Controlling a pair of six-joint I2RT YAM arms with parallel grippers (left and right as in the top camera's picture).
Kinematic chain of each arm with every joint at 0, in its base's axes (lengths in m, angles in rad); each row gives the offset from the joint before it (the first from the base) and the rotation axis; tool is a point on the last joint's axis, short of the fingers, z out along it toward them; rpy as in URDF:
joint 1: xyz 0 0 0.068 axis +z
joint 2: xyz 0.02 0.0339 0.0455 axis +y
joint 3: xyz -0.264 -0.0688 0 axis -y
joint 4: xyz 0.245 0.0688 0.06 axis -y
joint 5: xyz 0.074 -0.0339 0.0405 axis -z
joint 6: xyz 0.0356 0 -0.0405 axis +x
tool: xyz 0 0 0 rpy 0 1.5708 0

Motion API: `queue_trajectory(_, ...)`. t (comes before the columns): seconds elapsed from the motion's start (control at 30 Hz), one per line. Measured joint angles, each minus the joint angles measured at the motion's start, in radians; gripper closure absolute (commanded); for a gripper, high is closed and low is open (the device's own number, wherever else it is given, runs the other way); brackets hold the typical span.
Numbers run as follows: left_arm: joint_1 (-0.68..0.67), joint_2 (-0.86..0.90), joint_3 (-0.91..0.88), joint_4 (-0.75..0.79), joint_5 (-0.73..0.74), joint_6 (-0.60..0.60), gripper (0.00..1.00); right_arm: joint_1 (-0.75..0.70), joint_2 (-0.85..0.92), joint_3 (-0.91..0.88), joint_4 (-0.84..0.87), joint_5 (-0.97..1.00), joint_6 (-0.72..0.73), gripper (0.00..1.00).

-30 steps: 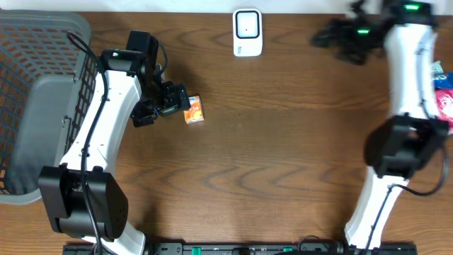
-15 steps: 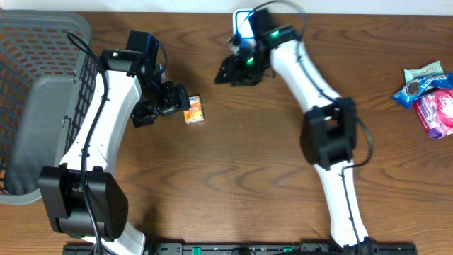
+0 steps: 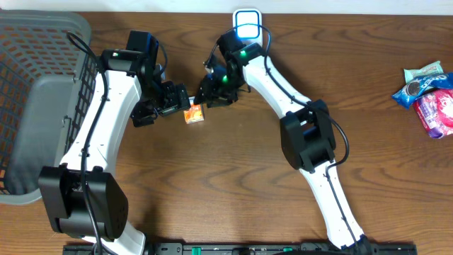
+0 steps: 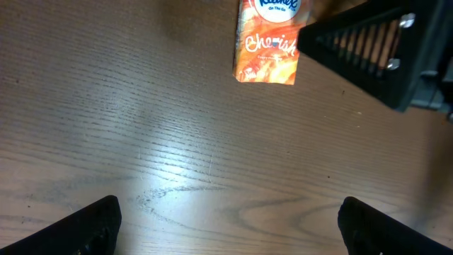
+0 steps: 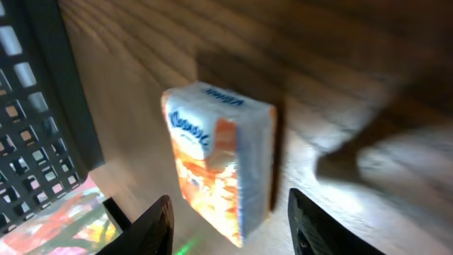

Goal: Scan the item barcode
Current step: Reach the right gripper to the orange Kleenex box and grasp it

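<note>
Since the earlier overhead views the right arm had swung from the right side of the desk, past the white barcode scanner at the far edge, down to the small orange-and-white tissue pack. The pack itself had not shifted, and the left arm held the same pose. The right gripper now stood over the pack's upper right side. In the right wrist view its fingers flanked the pack on both sides, jaws partly drawn in, though actual contact could not be confirmed. The left gripper remained spread wide with nothing between its fingers, just beside the pack on its left. The pack lay flat on the wood between the two grippers, left of centre. The grey mesh basket occupied the left edge, and the blue and pink snack packets lay at the right edge, well apart from the arms. Bare wood extended across the centre and near side.
</note>
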State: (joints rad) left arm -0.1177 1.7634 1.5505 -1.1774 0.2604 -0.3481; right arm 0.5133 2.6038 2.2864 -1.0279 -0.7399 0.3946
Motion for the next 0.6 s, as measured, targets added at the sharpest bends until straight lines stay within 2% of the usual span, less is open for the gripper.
queue_trajectory(0.1,0.0,0.0,0.0,0.0,0.0,0.0,0.02,0.021,0.002,0.0,0.0,0.007,0.008,0.53)
queue_trajectory(0.13,0.0,0.0,0.0,0.0,0.0,0.0,0.02,0.029,0.003,0.0,0.001,0.015,0.015,0.56)
queue_trajectory(0.37,0.0,0.0,0.0,0.0,0.0,0.0,0.02,0.064,0.008,-0.031,0.005,0.06,0.053,0.97)
queue_trajectory(0.6,0.0,0.0,0.0,0.0,0.0,0.0,0.02,0.056,0.008,-0.036,-0.006,0.038,0.057,0.99)
